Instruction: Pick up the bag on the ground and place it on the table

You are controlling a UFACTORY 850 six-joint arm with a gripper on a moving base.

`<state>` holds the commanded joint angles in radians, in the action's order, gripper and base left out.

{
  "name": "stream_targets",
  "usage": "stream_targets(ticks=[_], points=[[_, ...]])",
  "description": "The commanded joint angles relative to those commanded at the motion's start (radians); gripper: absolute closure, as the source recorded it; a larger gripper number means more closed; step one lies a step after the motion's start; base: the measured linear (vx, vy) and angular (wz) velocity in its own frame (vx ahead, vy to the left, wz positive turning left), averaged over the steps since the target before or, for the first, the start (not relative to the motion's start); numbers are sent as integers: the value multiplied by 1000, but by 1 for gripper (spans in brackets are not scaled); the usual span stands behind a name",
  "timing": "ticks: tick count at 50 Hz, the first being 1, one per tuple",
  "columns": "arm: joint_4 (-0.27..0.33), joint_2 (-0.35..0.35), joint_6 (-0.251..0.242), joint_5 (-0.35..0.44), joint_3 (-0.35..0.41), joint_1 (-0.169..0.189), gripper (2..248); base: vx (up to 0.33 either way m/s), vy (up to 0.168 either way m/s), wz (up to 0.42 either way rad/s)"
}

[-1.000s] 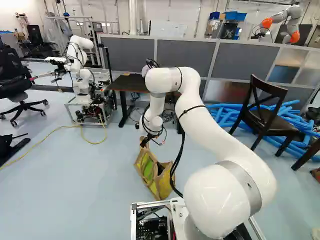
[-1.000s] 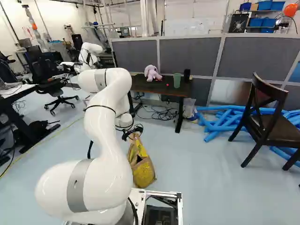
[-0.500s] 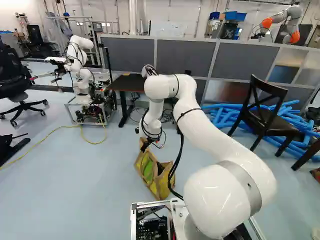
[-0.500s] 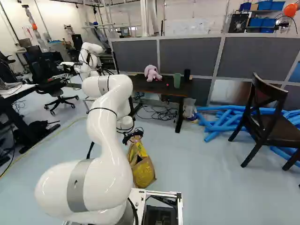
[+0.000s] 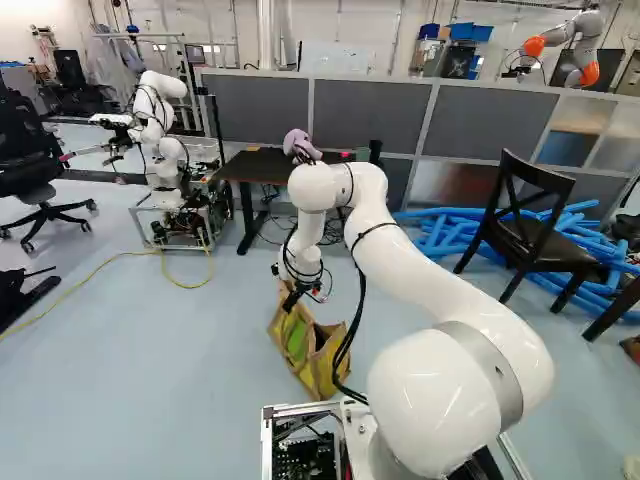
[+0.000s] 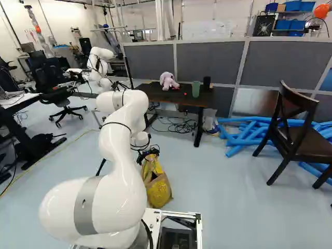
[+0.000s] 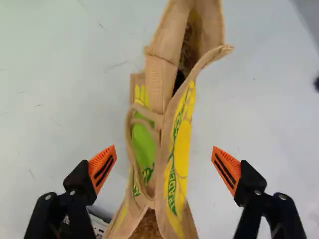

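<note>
1. Both orange-padded black fingers (image 7: pixel 102 169) of our black gripper (image 5: pixel 291 298) stand wide open over the tan-and-yellow fabric bag (image 7: pixel 179 149).
2. We find it on the pale blue floor (image 5: pixel 150 370), nearer us than the black-topped table (image 6: pixel 176 97).

And here's the pale blue floor (image 6: pixel 223 187), catching a soft sheen! Grey partitions (image 6: pixel 210 62) run across, white wall (image 6: pixel 220 21) behind; blue tubes (image 6: pixel 243 140) lie heaped near a dark wooden chair (image 6: pixel 314 140), and at the left base view's left, a black office chair (image 5: pixel 35 175).
</note>
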<state>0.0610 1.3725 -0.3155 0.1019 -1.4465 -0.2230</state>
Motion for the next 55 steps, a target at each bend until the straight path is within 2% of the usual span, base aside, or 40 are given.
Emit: stream_targets(ticks=[18, 39, 55], points=[[0, 70, 0, -36, -67, 1, 3, 0, 0, 0], [0, 152, 0, -40, -146, 2, 3, 0, 0, 0], [0, 169, 0, -40, -164, 2, 3, 0, 0, 0]])
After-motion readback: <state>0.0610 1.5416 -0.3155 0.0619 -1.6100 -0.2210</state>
